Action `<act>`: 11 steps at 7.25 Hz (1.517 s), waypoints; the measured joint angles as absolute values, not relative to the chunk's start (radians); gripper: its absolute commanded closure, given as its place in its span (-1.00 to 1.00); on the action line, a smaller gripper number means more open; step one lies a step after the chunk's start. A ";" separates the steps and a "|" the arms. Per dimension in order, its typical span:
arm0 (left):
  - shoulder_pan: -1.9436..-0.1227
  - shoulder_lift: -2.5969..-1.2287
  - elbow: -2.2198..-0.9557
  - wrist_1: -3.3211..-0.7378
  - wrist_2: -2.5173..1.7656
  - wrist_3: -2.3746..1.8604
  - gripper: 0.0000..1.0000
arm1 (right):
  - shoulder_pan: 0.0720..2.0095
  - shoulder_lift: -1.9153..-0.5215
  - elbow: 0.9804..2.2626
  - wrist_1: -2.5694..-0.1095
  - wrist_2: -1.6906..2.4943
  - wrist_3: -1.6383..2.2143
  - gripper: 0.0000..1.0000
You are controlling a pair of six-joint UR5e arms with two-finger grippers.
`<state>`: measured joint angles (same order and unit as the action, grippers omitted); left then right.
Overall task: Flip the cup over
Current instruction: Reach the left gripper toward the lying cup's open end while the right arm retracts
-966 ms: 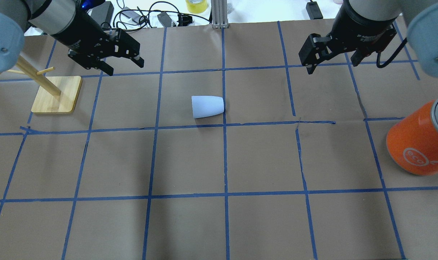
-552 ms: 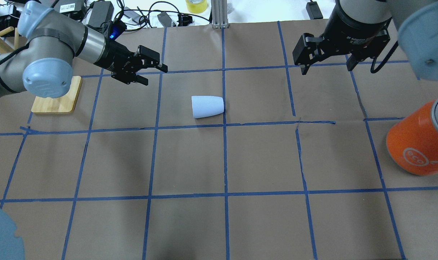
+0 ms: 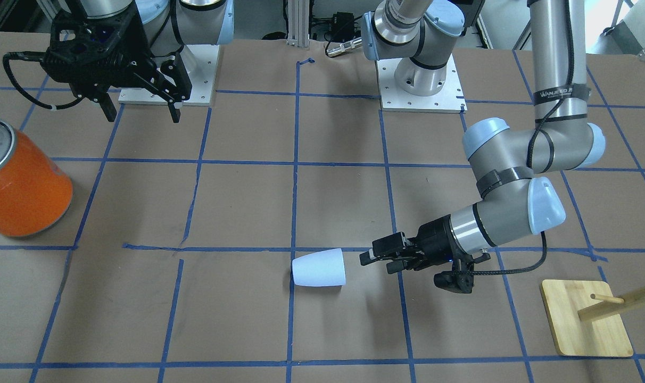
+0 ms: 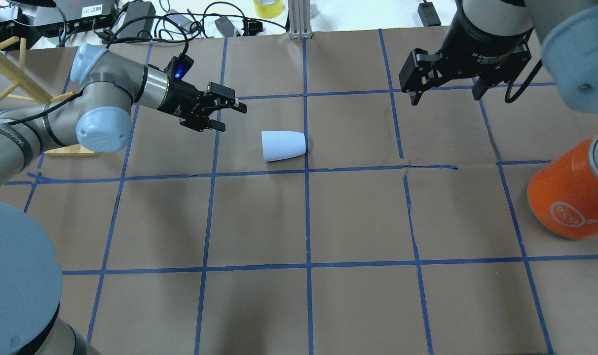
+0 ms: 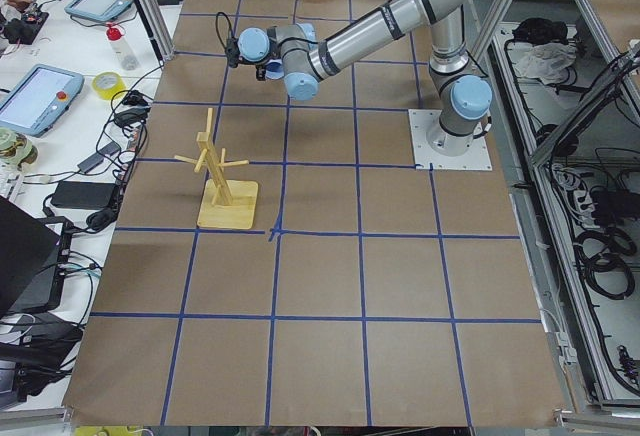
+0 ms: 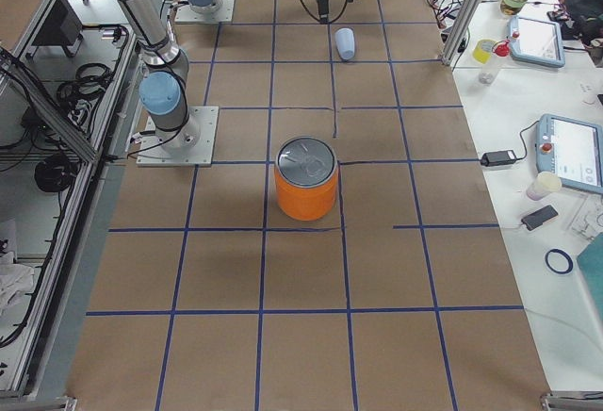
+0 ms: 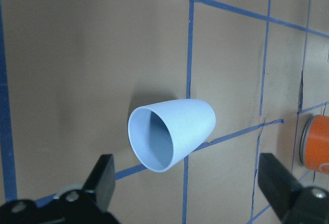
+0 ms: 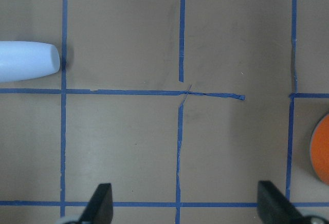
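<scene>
over the last second my left gripper (image 4: 232, 118) has swung in from the far-left corner by the wooden peg rack (image 4: 13, 69) and come down low. it now points down at a slant toward the cup (image 4: 283, 146). its jaws stand wide apart and hold nothing. in the left wrist view the two fingertips frame the cup's open mouth from either side, with bare paper between us.

the cup itself has not budged. it lies on its side near the middle of the brown-papered table (image 4: 358, 217), just beside the central blue tape line, wide mouth toward my left gripper and narrow base pointing away to the right.

my right gripper (image 4: 447, 96) has only drifted a little. it hangs over the far squares on the right, jaws also apart and empty, well apart from the cup and from the orange can (image 4: 570, 197) at the right edge.

so the left arm has taken the job and the approach looks nearly done, but nothing is grasped yet. i judge the next move is to ease forward until the rim sits between my fingers, close, then tip the cup upright. the tapered wall may roll or skid if one finger touches first.
</scene>
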<state>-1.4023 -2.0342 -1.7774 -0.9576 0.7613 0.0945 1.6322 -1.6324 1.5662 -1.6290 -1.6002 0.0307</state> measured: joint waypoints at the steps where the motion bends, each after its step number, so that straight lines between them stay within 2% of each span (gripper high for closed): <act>1: -1.410 -2.062 -1.802 -0.887 0.723 0.045 -0.96 | 1.632 -1.633 1.566 -1.628 -1.601 0.031 -1.00; 5: -1.475 -2.115 -1.817 -0.778 0.682 -0.126 -0.96 | 1.632 -1.634 1.567 -1.628 -1.603 0.030 -1.00; 7: -1.496 -2.128 -1.818 -0.741 0.681 -0.191 -0.66 | 1.632 -1.634 1.567 -1.628 -1.603 0.029 -1.00; 8: -1.503 -2.133 -1.818 -0.710 0.681 -0.211 -0.18 | 1.632 -1.634 1.567 -1.628 -1.603 0.029 -1.00; 9: -1.505 -2.137 -1.819 -0.693 0.681 -0.221 0.21 | 1.632 -1.634 1.567 -1.628 -1.603 0.029 -1.00; 10: -1.507 -2.140 -1.820 -0.684 0.683 -0.250 0.40 | 1.631 -1.634 1.568 -1.628 -1.603 0.029 -1.00; 11: -1.509 -2.140 -1.819 -0.676 0.685 -0.294 0.84 | 1.631 -1.634 1.568 -1.628 -1.603 0.029 -1.00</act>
